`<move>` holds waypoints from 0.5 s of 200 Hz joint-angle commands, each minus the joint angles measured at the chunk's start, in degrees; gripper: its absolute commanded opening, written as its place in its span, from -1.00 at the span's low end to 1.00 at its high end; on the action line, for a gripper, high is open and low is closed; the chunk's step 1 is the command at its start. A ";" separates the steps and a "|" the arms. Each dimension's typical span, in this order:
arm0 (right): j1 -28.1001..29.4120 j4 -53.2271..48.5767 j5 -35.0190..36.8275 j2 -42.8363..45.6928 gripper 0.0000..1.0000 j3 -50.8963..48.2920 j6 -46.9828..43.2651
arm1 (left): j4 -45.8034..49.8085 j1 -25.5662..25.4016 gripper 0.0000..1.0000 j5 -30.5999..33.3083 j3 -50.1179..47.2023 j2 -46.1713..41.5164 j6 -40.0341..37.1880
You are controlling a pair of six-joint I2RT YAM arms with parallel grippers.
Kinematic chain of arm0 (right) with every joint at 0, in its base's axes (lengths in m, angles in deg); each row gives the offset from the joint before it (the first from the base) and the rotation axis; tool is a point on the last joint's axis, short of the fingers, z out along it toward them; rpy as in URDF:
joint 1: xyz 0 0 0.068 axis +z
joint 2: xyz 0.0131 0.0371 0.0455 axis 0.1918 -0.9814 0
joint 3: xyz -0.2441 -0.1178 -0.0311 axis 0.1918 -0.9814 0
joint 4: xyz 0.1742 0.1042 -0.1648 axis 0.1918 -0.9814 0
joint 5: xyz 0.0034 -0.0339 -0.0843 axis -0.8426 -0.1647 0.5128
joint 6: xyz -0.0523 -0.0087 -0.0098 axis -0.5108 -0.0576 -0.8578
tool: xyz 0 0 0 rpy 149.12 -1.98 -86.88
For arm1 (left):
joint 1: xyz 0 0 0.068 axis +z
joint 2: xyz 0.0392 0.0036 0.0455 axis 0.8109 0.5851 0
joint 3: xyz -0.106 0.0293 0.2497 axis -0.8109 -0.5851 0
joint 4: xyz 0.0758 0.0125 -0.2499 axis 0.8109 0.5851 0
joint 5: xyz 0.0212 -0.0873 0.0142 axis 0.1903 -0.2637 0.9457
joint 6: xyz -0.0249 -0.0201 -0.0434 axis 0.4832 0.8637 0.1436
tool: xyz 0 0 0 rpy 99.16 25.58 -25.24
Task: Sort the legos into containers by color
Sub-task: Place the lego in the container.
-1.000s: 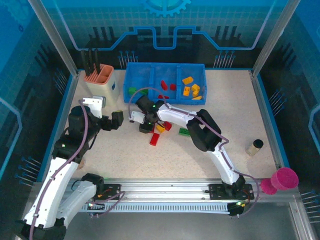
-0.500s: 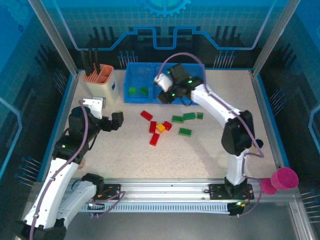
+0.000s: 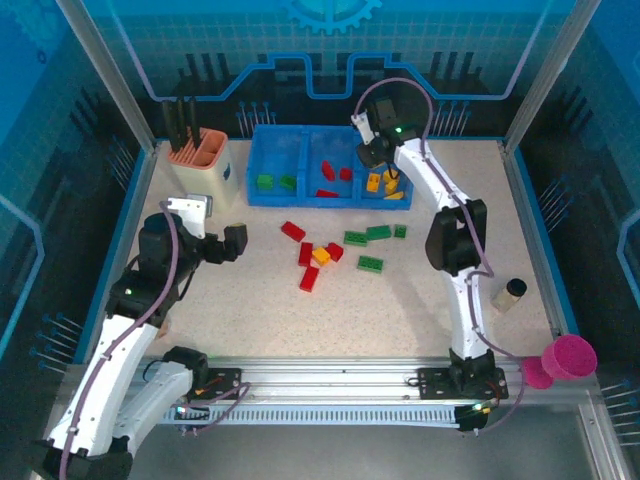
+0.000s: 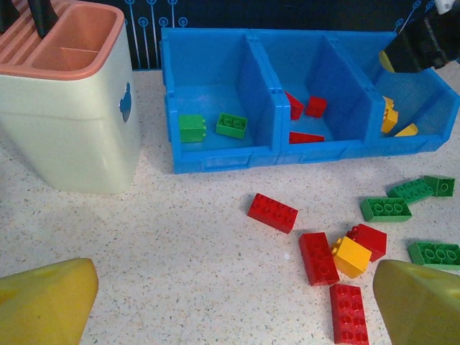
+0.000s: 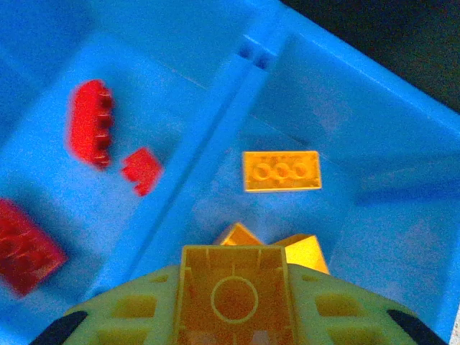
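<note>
Top external view: the right hand (image 3: 372, 152) hung over the right compartment of the tray (image 3: 300, 197). Its wrist camera showed it clamped on an orange brick (image 5: 233, 298), hollow underside toward the lens, directly above the orange pile (image 5: 281, 171) in that compartment. The release looked to be the step in hand, and the brick had not yet dropped.

The left hand (image 3: 228, 243) sat well in front of the tray's left end, spread wide and holding nothing.

The sort appeared roughly half done. The tray's left compartment held two green bricks (image 4: 213, 126), the middle one three red bricks (image 4: 305, 115), and the right one several orange ones, with no colour in the wrong place as far as could be seen.

On the worktop (image 3: 300, 330) in front of the tray lay what was left: four loose reds (image 3: 309, 278), four loose greens (image 3: 370, 264) and one loose orange (image 3: 321, 256). The orange touched two of the reds in a tight cluster, which would likely make it awkward to pick cleanly.
</note>
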 commanded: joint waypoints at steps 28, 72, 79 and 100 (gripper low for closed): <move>-4.05 -7.47 2.93 -12.28 -0.50 14.80 2.63 | 0.00 0.55 0.99 0.06 0.06 0.66 -1.51; -4.86 -4.68 1.72 -15.20 -0.35 14.97 2.35 | -0.08 0.55 0.98 -1.06 1.01 3.65 -1.54; -4.77 -4.50 1.77 -15.53 -0.32 15.05 2.26 | 0.01 0.55 0.98 -1.35 1.06 4.07 -1.47; -4.84 -4.13 1.90 -16.10 -0.25 15.05 2.10 | 0.01 0.59 0.98 -1.75 1.05 4.66 -1.48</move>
